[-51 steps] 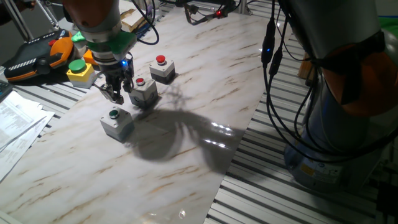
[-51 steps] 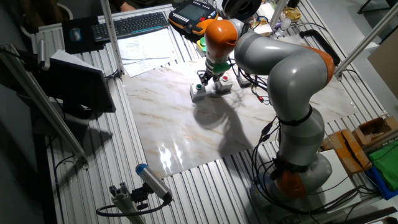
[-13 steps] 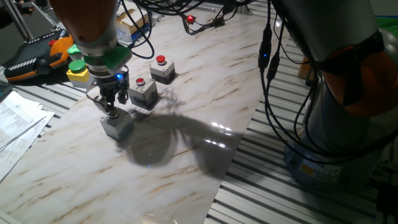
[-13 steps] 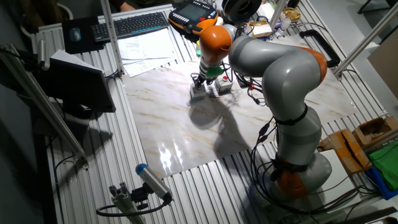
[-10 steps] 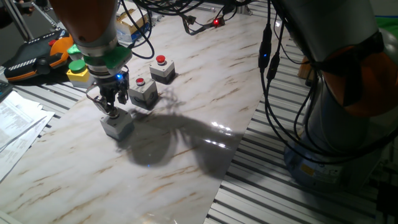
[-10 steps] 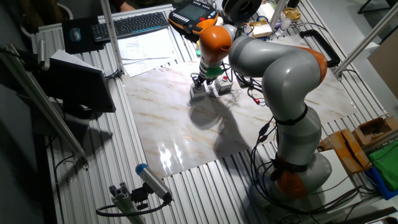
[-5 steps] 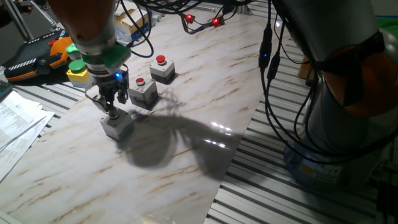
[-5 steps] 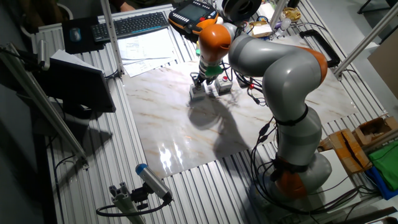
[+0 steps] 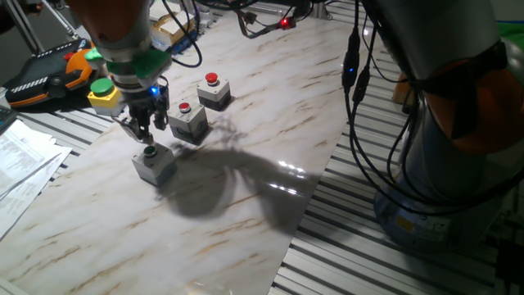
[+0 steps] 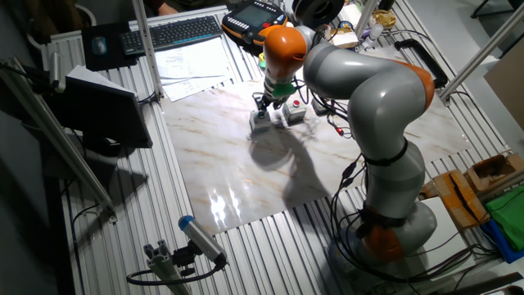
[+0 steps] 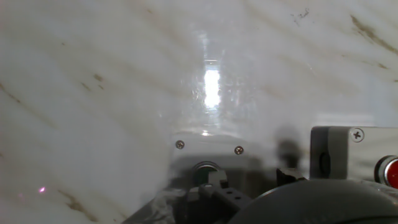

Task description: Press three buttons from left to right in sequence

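Observation:
Three small light-grey boxes stand in a diagonal row on the marble board. The nearest box (image 9: 153,165) carries a green button (image 9: 150,151). The middle box (image 9: 190,122) and the far box (image 9: 214,93) carry red buttons. My gripper (image 9: 146,138) hangs just above the green button, its fingertips about half open and holding nothing. In the hand view the green-button box (image 11: 208,152) lies right under the fingers (image 11: 217,186), and the middle box (image 11: 348,152) shows at the right. In the other fixed view the gripper (image 10: 264,107) is over the box row (image 10: 260,123).
A yellow box with a big green button (image 9: 104,92) and an orange box (image 9: 80,62) stand at the board's left edge. A black-orange pendant (image 9: 37,78) and papers (image 9: 20,160) lie beyond. Cables (image 9: 360,98) hang at the right by the arm's base.
My gripper has moved a little sideways at the same height. The boxes have not moved.

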`<state>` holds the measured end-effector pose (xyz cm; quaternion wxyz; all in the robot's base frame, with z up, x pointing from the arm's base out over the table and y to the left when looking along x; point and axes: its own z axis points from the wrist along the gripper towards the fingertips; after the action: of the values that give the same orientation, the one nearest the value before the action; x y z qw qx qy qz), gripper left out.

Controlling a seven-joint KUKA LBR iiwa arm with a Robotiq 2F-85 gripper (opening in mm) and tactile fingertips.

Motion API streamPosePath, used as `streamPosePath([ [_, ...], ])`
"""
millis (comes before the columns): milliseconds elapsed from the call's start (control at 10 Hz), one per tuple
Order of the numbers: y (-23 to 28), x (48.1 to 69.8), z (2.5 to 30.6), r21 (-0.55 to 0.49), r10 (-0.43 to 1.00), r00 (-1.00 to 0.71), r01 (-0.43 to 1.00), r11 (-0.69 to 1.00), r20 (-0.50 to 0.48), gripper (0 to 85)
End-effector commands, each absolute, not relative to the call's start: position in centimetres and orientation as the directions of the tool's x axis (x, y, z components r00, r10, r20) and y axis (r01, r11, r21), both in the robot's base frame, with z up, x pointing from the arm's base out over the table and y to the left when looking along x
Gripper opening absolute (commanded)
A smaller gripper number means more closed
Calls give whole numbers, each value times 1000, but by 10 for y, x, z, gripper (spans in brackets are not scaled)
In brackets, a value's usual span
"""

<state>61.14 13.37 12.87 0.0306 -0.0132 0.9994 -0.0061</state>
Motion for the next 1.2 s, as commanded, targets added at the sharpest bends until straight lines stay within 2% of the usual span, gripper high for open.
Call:
streamPosePath([
  [0, 131, 612, 133, -15, -31, -998, -30, 999, -60, 457],
  [400, 113, 610, 153, -5, -34, -997, -34, 999, -63, 433],
  [600, 98, 609, 165, 14, -32, -998, -33, 999, -59, 360],
  [900, 81, 608, 175, 12, -33, -997, -34, 999, -67, 207],
  [1100, 73, 604, 181, 10, -37, -997, -37, 999, -68, 30],
])
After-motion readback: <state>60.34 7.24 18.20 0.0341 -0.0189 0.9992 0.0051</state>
